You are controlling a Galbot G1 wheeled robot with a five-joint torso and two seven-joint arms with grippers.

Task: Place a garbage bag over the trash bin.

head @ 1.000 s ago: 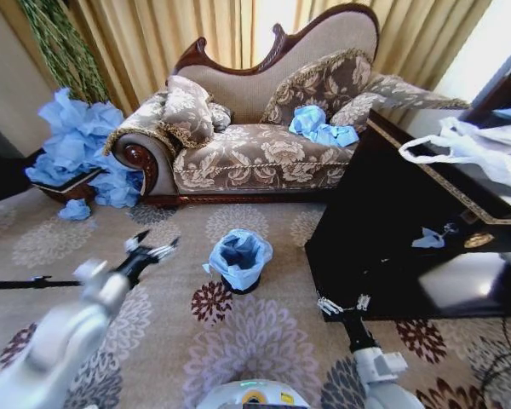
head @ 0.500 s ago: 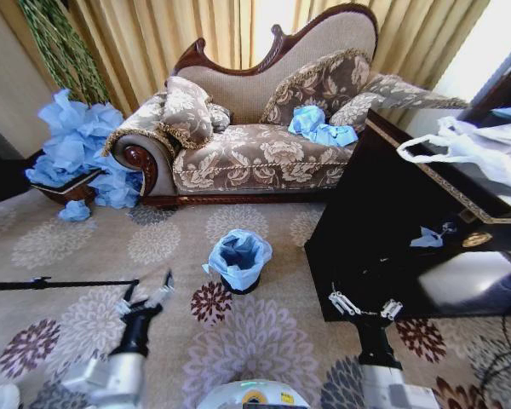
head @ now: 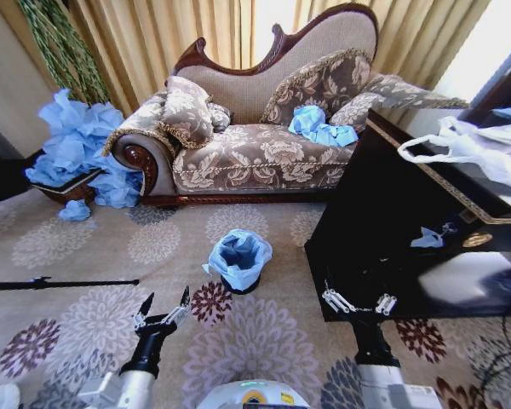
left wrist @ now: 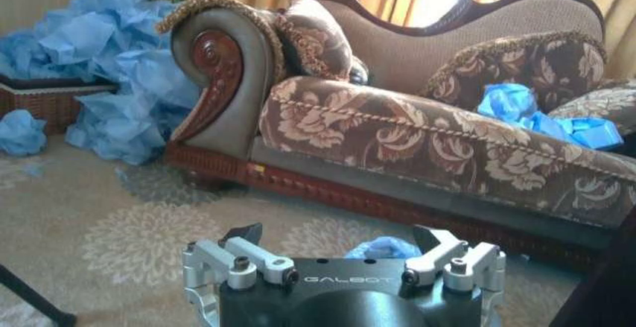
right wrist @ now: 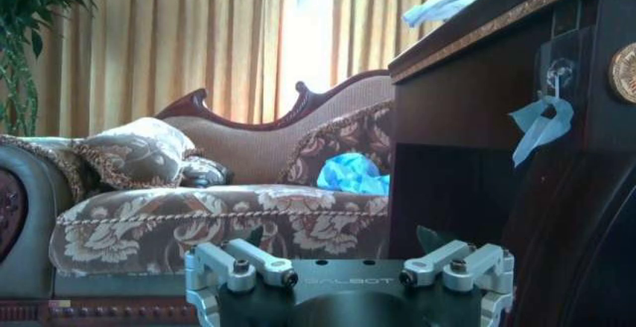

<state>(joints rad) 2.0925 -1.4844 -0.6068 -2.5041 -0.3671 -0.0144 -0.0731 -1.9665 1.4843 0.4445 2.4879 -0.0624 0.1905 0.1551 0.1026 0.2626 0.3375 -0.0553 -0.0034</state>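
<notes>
Mid-frame in the head view, on the patterned carpet, the trash bin [head: 243, 281] is seen w/ the garbage bag [head: 238, 254] already draped into and over its mouth, blue film bunched around the rim, black base only just visible underneath. In the lower left of that view the left gripper [head: 163, 311] is held w/ fingers spread, nothing grasped, near the bin but apart from it. In the lower right the right gripper [head: 358, 301] is likewise spread and empty, just in front of the dark cabinet [head: 383, 221].

Risk, as judged: the bag looks loosely seated and lopsided, so it could be dragged off or the light bin tipped if film gets snagged by a finger. The right gripper could be bumped into the cabinet, being so close.

Count: 1 bin, 1 bag on it, 2 grippers, 1 sofa [head: 264, 153] w/ 1 blue clump [head: 319, 126] on the seat, 1 big heap of blue bags [head: 77, 153] at upper left, 1 white handled bag [head: 477, 149] on the cabinet top at right.
</notes>
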